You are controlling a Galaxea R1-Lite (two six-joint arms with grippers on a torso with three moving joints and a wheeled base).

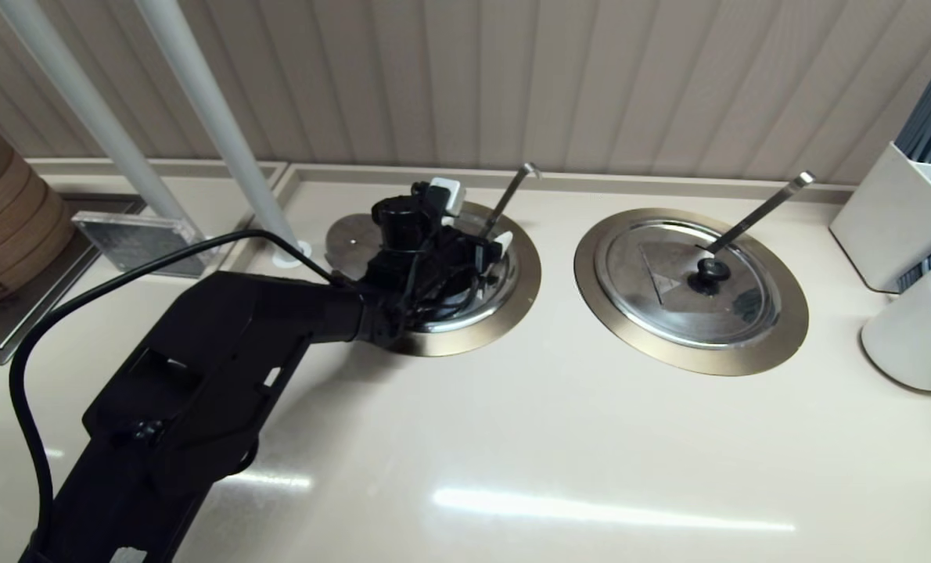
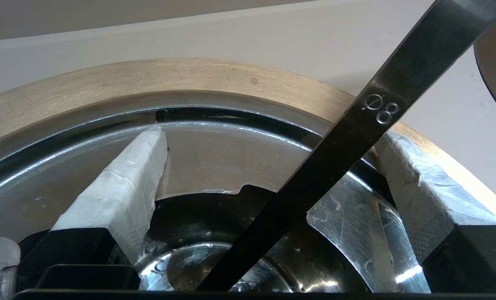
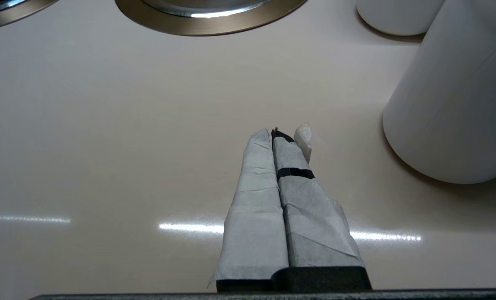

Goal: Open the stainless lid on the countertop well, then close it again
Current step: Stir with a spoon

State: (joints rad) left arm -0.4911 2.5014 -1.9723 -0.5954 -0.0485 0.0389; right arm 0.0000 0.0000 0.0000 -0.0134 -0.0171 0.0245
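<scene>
Head view shows the stainless lid (image 1: 348, 238) slid off to the far left of the countertop well (image 1: 512, 305), resting partly on the bronze ring. Looks like opening done, closing left. Finds the left gripper (image 2: 271, 139) low over the uncovered well, fingers spread either side of the hooked ladle handle (image 1: 512, 191), pinching nothing. Risks knocking that handle. Right gripper (image 3: 279, 135) pressed together, parked near a white cup (image 3: 452, 104). Twin lid (image 1: 669, 274) covered alongside.

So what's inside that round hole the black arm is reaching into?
The countertop well holds a shiny steel bowl and a ladle handle leaning out. The left gripper hangs open over it. Its bottom isn't visible.
</scene>
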